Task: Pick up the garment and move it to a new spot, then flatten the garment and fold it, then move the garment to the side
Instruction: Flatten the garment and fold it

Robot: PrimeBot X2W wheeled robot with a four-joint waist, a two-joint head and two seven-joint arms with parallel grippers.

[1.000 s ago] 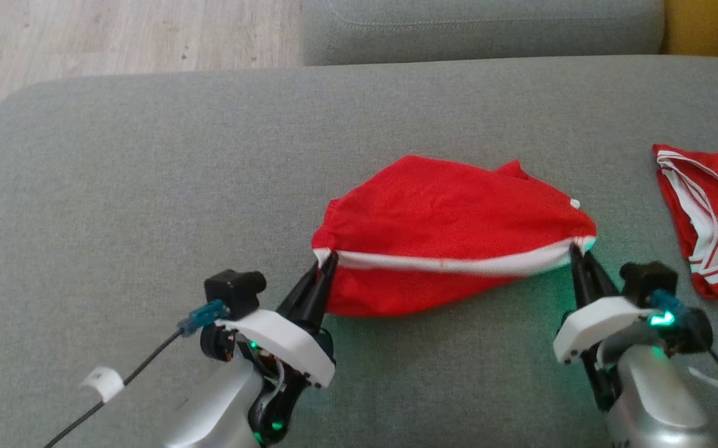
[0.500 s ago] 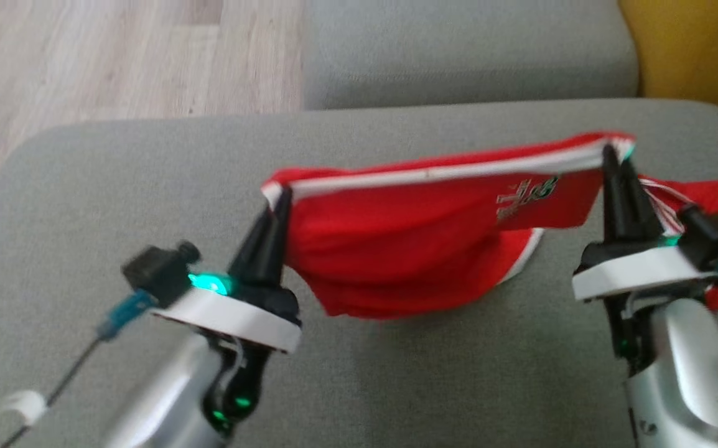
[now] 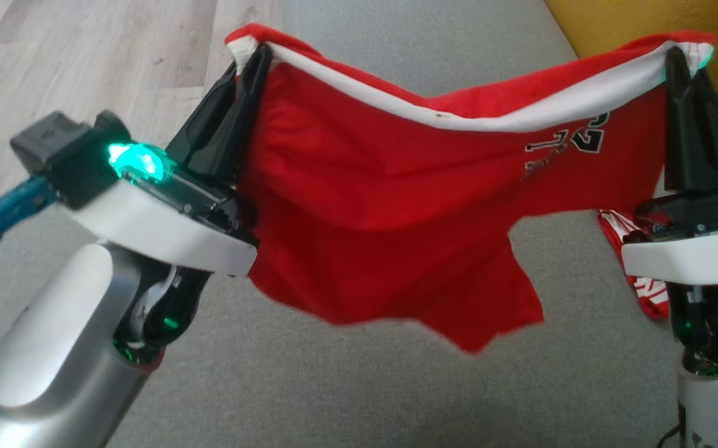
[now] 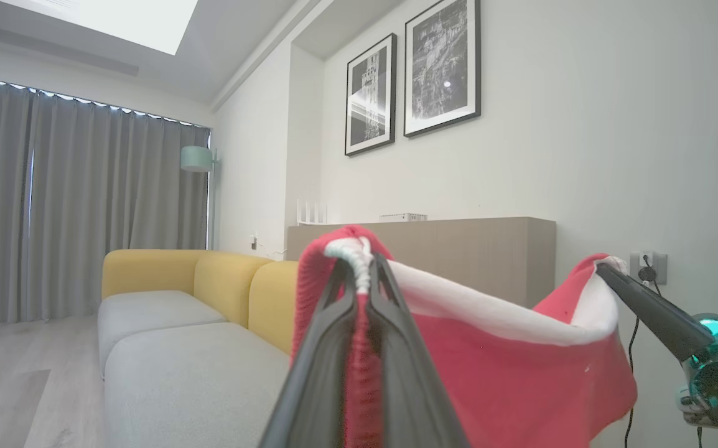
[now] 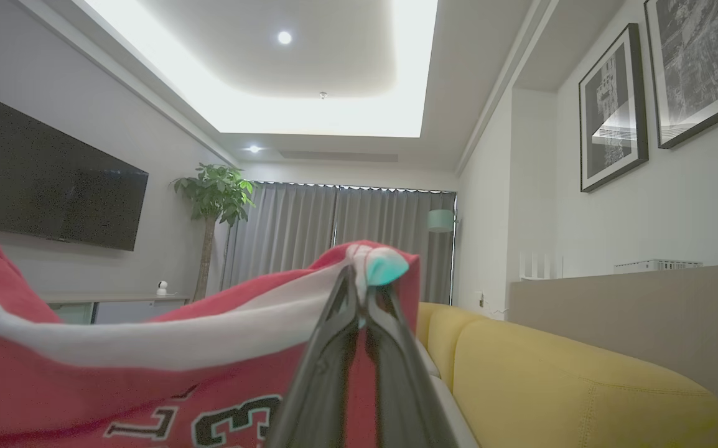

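Garment (image 3: 390, 205) hung in the air over the middle-to-right part of the grey seat cushion (image 3: 334, 398), its lowest corner apparently clear of the upholstery. Left gripper (image 3: 253, 59) was clamped on the left end of the white-trimmed edge (image 3: 458, 118), and right gripper (image 3: 676, 59) was clamped on the right end. Fingers (image 3: 222, 124) of both pointed up, and the cloth draped down from the tips past the wrists.

Long axis was that trimmed edge, running left-right between the two grippers, slack and sagging mid-span. Neither arm was nearer, since each had one end. My read: lay-down would turn on pulling the sag out and keeping that edge square to the cushion.

Material was a thin red knit, limp and creased. The lower hem was uneven and dropped to a point at lower right. Black-and-white numerals (image 3: 577, 146) sat near the right end. The trim was a flat white band that looked stiffer than the body.

Second red piece (image 3: 636, 261) with white stripes lay on the cushion near its right edge, just under the right wrist. Likely a snag risk when lowering.
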